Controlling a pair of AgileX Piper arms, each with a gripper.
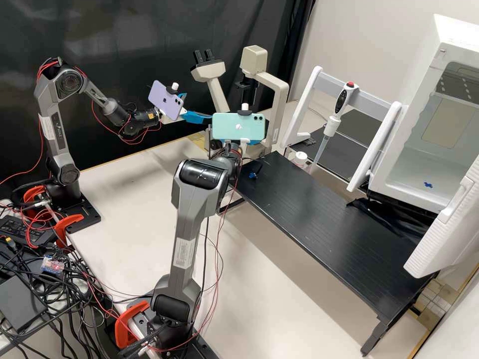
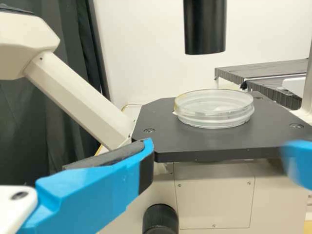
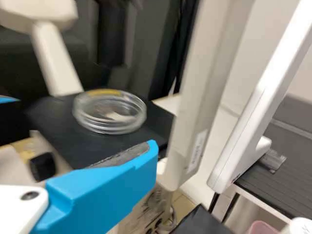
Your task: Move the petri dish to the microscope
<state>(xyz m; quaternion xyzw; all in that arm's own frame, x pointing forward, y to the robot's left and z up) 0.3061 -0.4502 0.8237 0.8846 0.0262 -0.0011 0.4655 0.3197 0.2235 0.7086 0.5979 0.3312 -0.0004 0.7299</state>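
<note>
Petri dish (image 2: 214,108) lies flat on the black stage (image 2: 219,145) of the microscope (image 1: 253,60). Clockwise round the high view's centre, left to right: left gripper (image 1: 195,117) at 11 o'clock, fingers spread, apart from the dish; microscope at 12; right gripper (image 1: 253,142) just past 12, also open, apart from it; pipette (image 1: 340,102) at 2 in a white stand (image 1: 301,112)

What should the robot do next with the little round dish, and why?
Probably ease the right gripper back a little and leave the petri dish alone: it rests on the microscope's black stage, with that gripper's fingers open and not touching it.
</note>
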